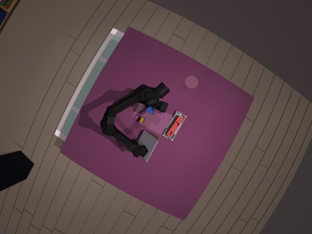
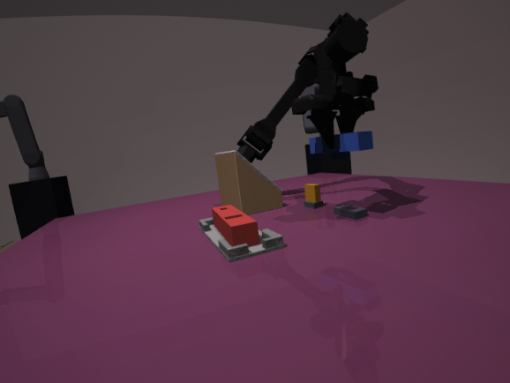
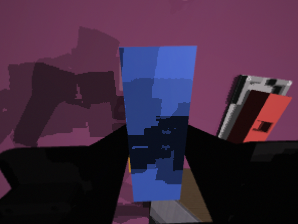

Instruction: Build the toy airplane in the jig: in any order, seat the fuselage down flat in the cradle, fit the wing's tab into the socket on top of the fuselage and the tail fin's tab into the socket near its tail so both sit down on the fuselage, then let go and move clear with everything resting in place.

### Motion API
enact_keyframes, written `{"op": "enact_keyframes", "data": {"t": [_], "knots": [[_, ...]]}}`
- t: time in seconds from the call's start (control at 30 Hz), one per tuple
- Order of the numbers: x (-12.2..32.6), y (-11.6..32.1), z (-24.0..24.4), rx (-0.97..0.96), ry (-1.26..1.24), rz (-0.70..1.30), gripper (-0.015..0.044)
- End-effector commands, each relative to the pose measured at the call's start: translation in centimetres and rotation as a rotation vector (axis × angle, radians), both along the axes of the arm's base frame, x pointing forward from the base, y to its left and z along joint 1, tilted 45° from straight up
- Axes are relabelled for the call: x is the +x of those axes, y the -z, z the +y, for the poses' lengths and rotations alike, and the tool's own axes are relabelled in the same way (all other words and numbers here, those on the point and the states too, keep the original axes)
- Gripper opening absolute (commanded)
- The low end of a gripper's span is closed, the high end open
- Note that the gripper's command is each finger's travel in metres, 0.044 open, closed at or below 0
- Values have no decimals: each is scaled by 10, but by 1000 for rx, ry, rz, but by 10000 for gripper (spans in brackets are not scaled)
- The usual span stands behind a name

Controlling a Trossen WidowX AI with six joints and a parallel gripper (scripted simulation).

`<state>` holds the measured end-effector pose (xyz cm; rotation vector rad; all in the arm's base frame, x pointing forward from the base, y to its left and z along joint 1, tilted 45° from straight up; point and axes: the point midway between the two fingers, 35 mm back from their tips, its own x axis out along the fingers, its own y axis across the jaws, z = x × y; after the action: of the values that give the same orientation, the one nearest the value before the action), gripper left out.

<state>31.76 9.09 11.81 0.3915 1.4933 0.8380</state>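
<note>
The red fuselage [image 1: 174, 127] [image 2: 243, 234] [image 3: 272, 110] lies in the grey cradle [image 1: 168, 138] [image 2: 273, 238] [image 3: 255, 80], its two dark sockets facing up; it looks level. My gripper [image 2: 339, 141] [image 3: 154, 126] is shut on the blue wing [image 1: 150, 110] [image 2: 358, 142] [image 3: 160, 100] and holds it roughly level, high above the table and away from the cradle. The wing's tab is not visible. The orange tail fin [image 1: 142, 119] [image 2: 312, 193] stands upright in a small dark holder [image 2: 313, 205]; only a sliver of it shows in the wrist view.
A second dark holder [image 2: 350, 212] lies beside the tail fin, below the raised wing. A wedge-shaped block [image 1: 148, 143] [image 2: 260, 194] [image 3: 167, 212] stands between my arm's base and the cradle. Another grey arm on a black pedestal [image 2: 40, 199] stands beyond the table.
</note>
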Motion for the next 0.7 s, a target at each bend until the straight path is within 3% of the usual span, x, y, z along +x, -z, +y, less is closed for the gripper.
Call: {"op": "enact_keyframes", "data": {"t": [0.0,0.67], "knots": [[4,11,-8,0,-50,-49,0],[15,62,-47,29,-302,-297,0]]}}
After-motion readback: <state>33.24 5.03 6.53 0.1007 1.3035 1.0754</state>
